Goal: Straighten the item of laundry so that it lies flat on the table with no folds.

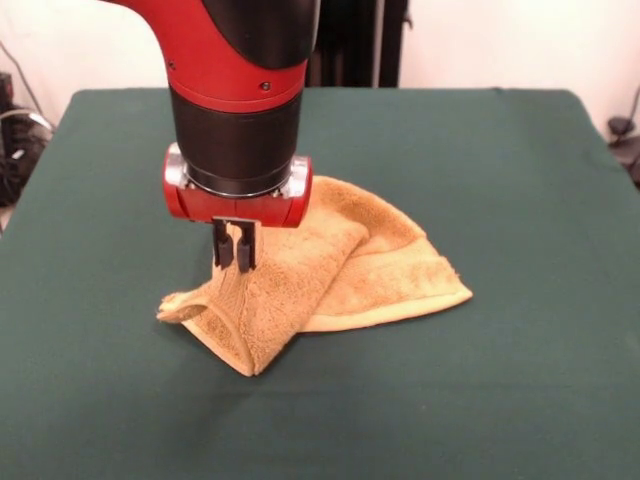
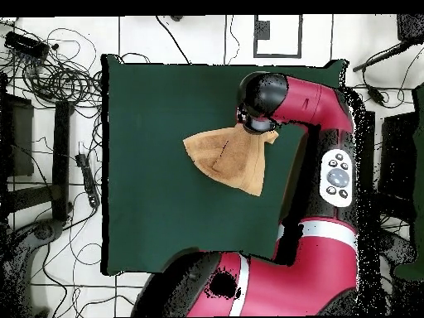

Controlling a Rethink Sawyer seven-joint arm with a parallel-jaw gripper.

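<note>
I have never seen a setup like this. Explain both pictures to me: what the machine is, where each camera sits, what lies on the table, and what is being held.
The machine is a red and black robot arm on a pedestal. One camera faces it across the table; the other looks straight down. On the large table covered in dark green cloth lies a small yellow-orange terry-cloth towel, folded over itself rather than flat. The arm's gripper, two dark fingers, is shut on a raised fold of the towel. In the overhead view the arm hides the gripper above the towel.
</note>
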